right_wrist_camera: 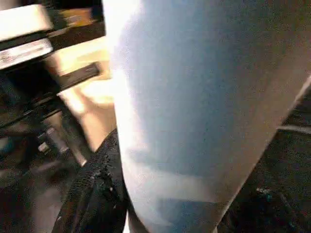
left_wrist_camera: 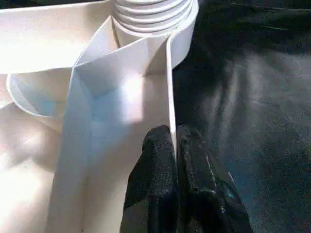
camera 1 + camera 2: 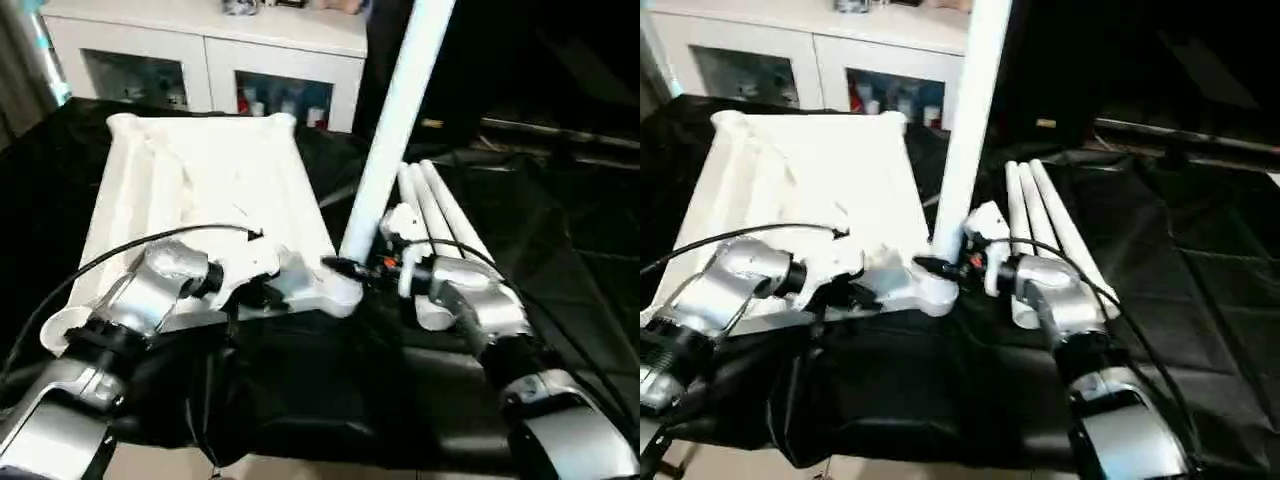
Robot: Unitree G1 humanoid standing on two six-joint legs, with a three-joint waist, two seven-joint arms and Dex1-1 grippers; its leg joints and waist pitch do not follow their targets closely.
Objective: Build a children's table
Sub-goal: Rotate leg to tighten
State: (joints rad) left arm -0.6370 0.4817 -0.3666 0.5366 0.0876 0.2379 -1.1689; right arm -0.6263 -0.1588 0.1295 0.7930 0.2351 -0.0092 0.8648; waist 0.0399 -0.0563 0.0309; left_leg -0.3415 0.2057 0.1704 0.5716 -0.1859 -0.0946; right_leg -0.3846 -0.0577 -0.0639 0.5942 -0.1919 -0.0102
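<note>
You're seating a leg [image 3: 395, 130] in the tabletop's [image 3: 200, 180] near corner socket: right tool [image 3: 350, 266] grasps it, left tool [image 2: 174, 145] clenched on the rim; next, twist it home

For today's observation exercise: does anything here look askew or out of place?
Yes. The leg standing in the tabletop's near corner socket leans instead of standing straight, with the right pincer closed around its base. Three spare legs lie together beside the tabletop, which looks orderly.
</note>
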